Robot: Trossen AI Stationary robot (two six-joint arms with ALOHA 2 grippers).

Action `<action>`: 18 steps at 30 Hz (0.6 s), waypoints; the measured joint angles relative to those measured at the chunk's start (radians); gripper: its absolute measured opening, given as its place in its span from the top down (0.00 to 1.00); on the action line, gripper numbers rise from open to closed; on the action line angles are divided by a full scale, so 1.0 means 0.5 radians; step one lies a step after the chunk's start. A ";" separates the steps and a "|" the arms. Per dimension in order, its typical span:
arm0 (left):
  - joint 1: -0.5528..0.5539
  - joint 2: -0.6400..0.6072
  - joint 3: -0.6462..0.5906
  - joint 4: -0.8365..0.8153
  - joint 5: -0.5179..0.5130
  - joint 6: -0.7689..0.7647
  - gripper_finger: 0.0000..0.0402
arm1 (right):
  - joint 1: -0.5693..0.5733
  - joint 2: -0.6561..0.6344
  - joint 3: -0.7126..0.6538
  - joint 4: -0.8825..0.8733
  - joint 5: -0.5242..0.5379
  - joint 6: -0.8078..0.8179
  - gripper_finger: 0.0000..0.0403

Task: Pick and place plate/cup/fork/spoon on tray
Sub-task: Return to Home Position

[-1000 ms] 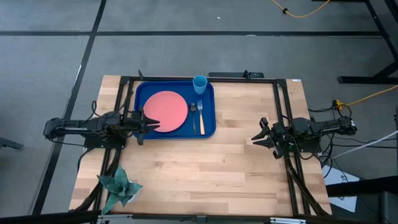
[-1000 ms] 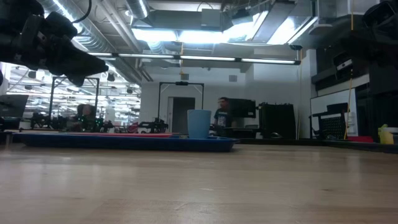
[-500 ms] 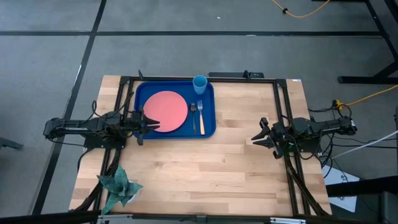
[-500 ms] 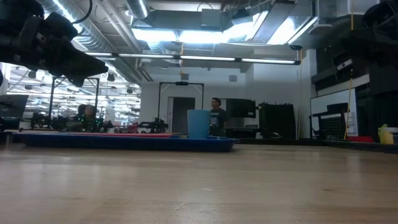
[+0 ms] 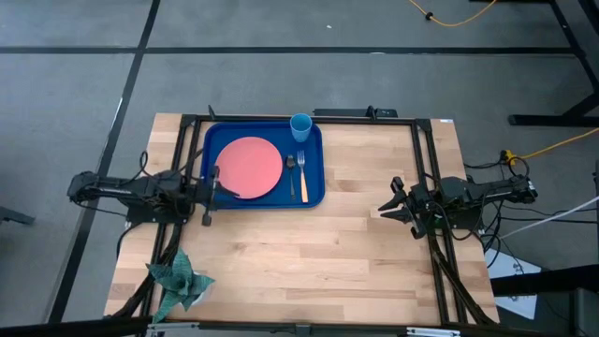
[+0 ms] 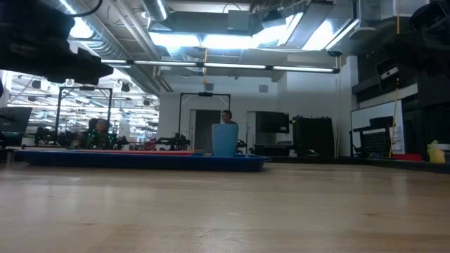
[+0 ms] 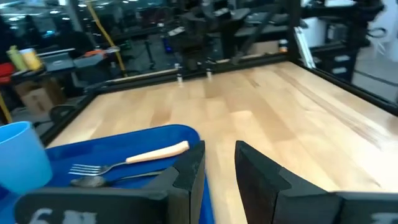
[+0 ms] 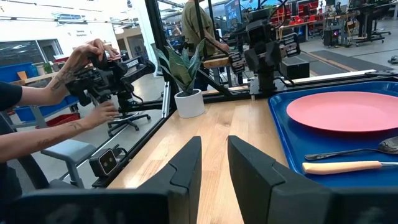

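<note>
High view: the left claw, narrowly parted and empty, has drawn back to the left edge of the tray, which holds the plate, cup, spoon and fork. The right claw, also parted, is unmoved. The low view hides the cutlery behind the tray's rim.

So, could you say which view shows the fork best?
The left wrist view: the fork lies close, tines and handle clear. The high view shows it whole but small; the right wrist, only its handle; the low view, nothing.

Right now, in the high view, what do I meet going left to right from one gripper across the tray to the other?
left gripper → plate → spoon → fork → right gripper
</note>
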 joint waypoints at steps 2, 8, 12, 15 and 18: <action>-0.037 0.031 0.000 -0.001 0.000 0.037 0.80 | -0.001 0.000 0.000 0.000 0.000 0.000 0.79; -0.041 0.045 0.000 -0.004 -0.010 0.038 0.80 | 0.000 0.000 0.000 0.000 0.000 -0.001 0.79; -0.041 0.036 0.000 -0.006 -0.011 0.045 0.80 | -0.001 0.000 0.000 0.000 0.000 -0.001 0.79; -0.041 0.036 0.000 -0.006 -0.011 0.045 0.80 | 0.000 0.000 0.001 0.000 0.000 -0.001 0.79; -0.041 0.036 0.000 -0.006 -0.011 0.045 0.80 | -0.001 0.000 0.001 0.000 0.000 -0.001 0.79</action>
